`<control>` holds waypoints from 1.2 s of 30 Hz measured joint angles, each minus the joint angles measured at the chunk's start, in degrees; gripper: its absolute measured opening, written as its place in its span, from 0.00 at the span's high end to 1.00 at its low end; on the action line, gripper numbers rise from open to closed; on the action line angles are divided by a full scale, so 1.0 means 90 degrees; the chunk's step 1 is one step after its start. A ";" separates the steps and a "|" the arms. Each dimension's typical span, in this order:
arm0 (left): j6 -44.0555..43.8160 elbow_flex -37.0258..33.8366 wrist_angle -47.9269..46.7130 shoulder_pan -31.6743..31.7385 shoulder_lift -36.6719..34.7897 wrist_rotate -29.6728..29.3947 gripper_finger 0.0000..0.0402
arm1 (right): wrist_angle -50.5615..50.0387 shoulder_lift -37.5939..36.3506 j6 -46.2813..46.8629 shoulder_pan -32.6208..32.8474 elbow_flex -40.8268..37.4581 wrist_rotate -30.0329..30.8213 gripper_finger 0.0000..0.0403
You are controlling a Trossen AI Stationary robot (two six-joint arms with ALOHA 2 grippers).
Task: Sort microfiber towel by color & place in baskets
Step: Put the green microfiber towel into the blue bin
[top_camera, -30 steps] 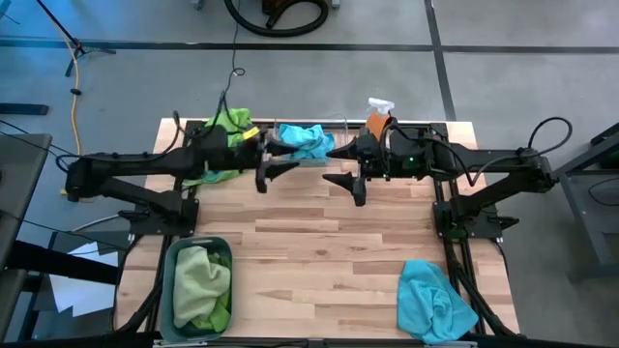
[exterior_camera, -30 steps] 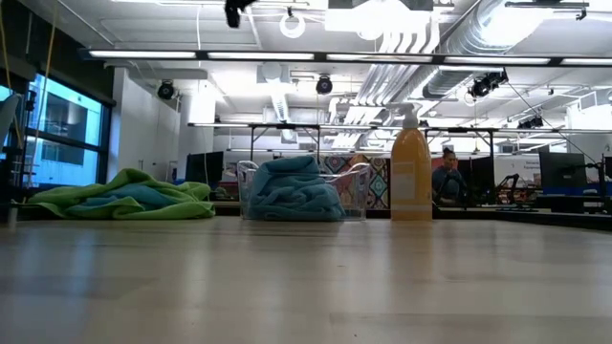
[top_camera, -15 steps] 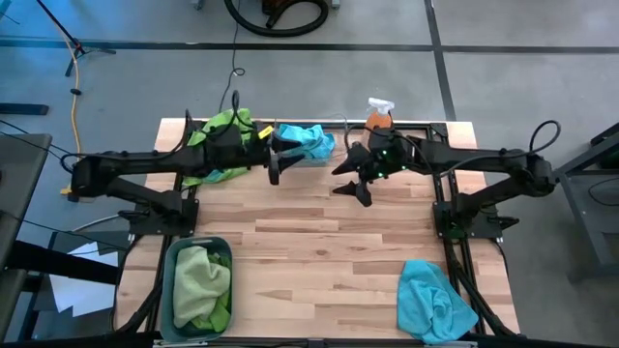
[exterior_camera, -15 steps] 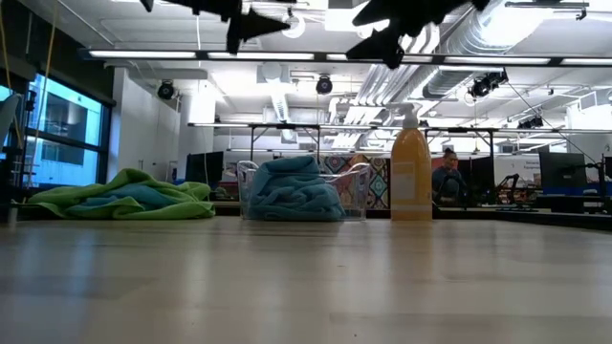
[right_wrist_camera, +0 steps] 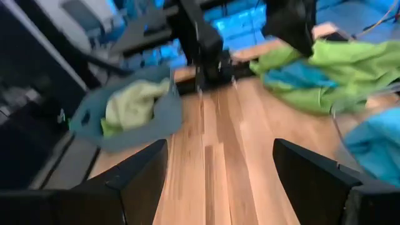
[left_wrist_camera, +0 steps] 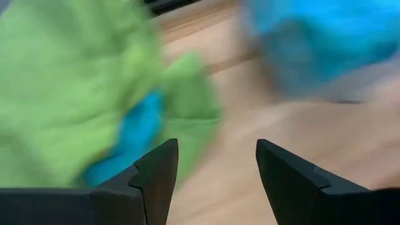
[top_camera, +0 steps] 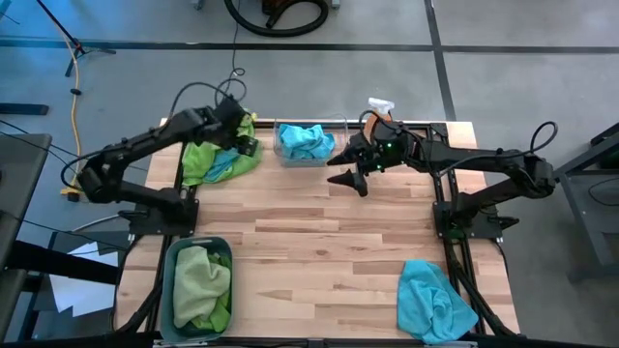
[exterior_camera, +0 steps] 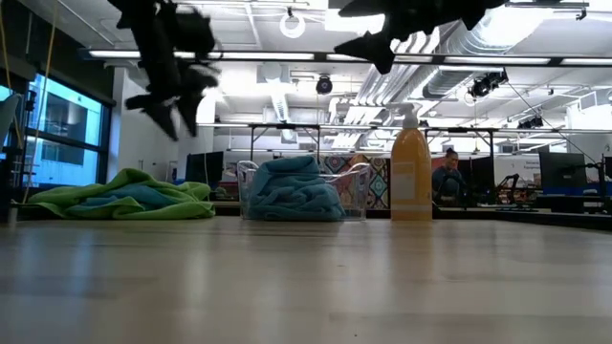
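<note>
A heap of lime green microfiber towels (top_camera: 215,159) with a turquoise one (left_wrist_camera: 134,128) tucked in lies at the table's far left. My left gripper (top_camera: 246,145) hovers open just above its right side, pointing down. The clear basket (top_camera: 305,142) at the far middle holds turquoise towels (exterior_camera: 292,191). The teal-grey basket (top_camera: 200,285) at the near left holds green towels. Another turquoise towel (top_camera: 435,300) lies at the near right corner. My right gripper (top_camera: 345,180) hangs open in the air to the right of the clear basket.
An orange spray bottle (top_camera: 377,118) stands at the far edge, right of the clear basket and close behind my right arm. Bare wood (top_camera: 319,242) spans the table's middle. A person (exterior_camera: 445,177) sits in the room far behind.
My left gripper has swung from in front of the clear basket toward the table's left, has come down and has tipped downward over the green heap. My right gripper has dropped a little and has tipped, staying right of the clear basket. No towel has moved.
</note>
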 joint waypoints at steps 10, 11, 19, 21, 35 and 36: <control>0.1398 -0.0001 -0.0468 0.1089 0.0878 -0.0452 0.49 | 0.0620 0.0000 0.0548 0.0000 0.0000 0.1018 0.29; 0.1483 0.0000 -0.0473 0.1090 0.0927 -0.0611 0.49 | 0.0619 0.0000 0.0551 0.0000 0.0000 0.1087 0.29; 0.2116 -0.0003 -0.0841 0.1088 0.1054 -0.1105 0.49 | 0.0620 0.0000 0.0531 0.0000 0.0000 0.1123 0.29; 0.2265 -0.0005 -0.0916 0.1106 0.1087 -0.1170 0.49 | 0.0609 0.0000 0.0515 0.0000 0.0000 0.1123 0.29; 0.2429 -0.0012 -0.1063 0.1194 0.1601 -0.1510 0.49 | 0.0290 0.0000 0.0480 0.0000 0.0005 0.1123 0.29; 0.2397 -0.0012 -0.1063 0.1194 0.1615 -0.1571 0.49 | 0.0254 0.0000 0.0480 0.0000 0.0005 0.1123 0.29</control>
